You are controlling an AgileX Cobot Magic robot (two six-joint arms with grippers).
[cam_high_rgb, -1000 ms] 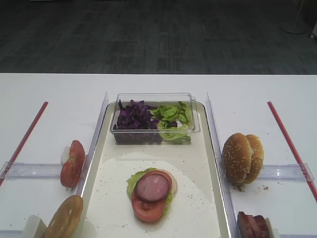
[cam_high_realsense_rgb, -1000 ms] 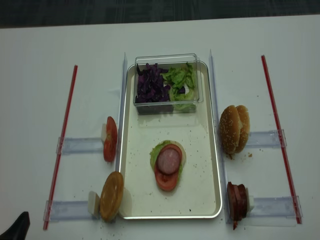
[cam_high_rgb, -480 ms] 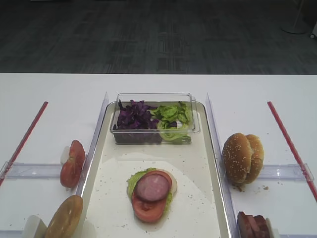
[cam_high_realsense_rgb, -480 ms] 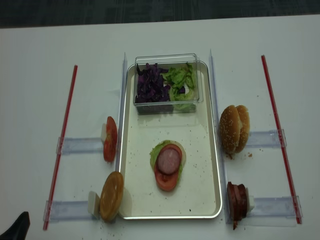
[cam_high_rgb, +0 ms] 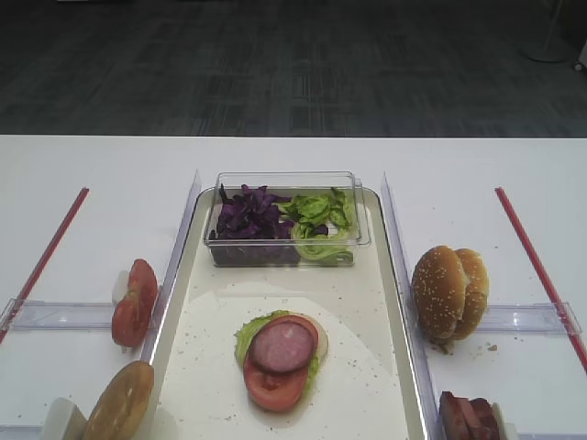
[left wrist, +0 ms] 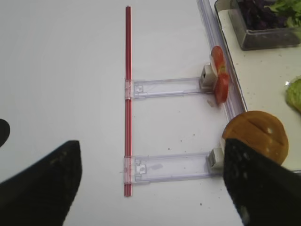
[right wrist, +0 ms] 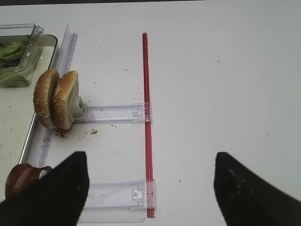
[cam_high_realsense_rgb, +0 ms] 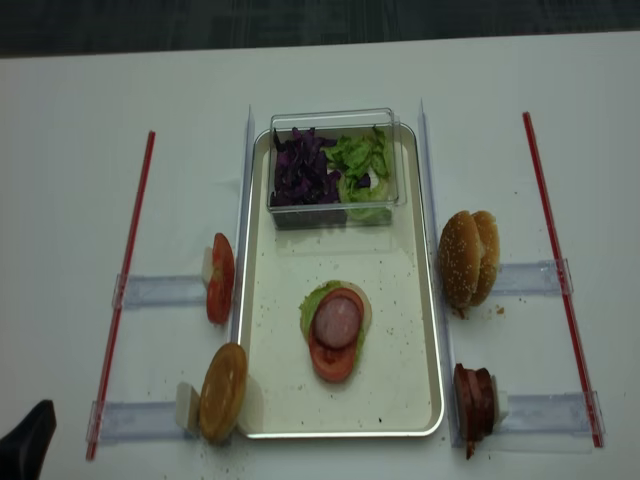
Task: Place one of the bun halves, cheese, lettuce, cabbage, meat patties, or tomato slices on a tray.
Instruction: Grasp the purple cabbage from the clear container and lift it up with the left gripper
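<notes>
On the tray [cam_high_rgb: 362, 302] lies a stack: lettuce [cam_high_rgb: 246, 332], a tomato slice [cam_high_rgb: 271, 387] and a meat patty [cam_high_rgb: 282, 344] on top. Cabbage [cam_high_rgb: 246, 215] and more lettuce [cam_high_rgb: 319, 220] fill the clear box. Left of the tray stand tomato slices [left wrist: 219, 75] and a plain bun half [left wrist: 256, 134]. To its right are sesame bun halves [right wrist: 56, 99] and meat patties [cam_high_rgb: 468, 417]. Cheese does not show plainly. My left gripper [left wrist: 150, 183] hangs open over the bare table. My right gripper [right wrist: 150, 188] is open too, with nothing between its fingers.
Red strips [cam_high_realsense_rgb: 125, 280] [cam_high_realsense_rgb: 555, 270] run along both sides of the table. Clear plastic holders [left wrist: 164, 87] [right wrist: 115, 113] reach from them toward the tray. Clear rails [cam_high_rgb: 179, 247] flank the tray's long sides. Crumbs lie near the sesame buns.
The dark left fingertip in the overhead view's lower left corner has crept slightly upward. Nothing else has moved.
</notes>
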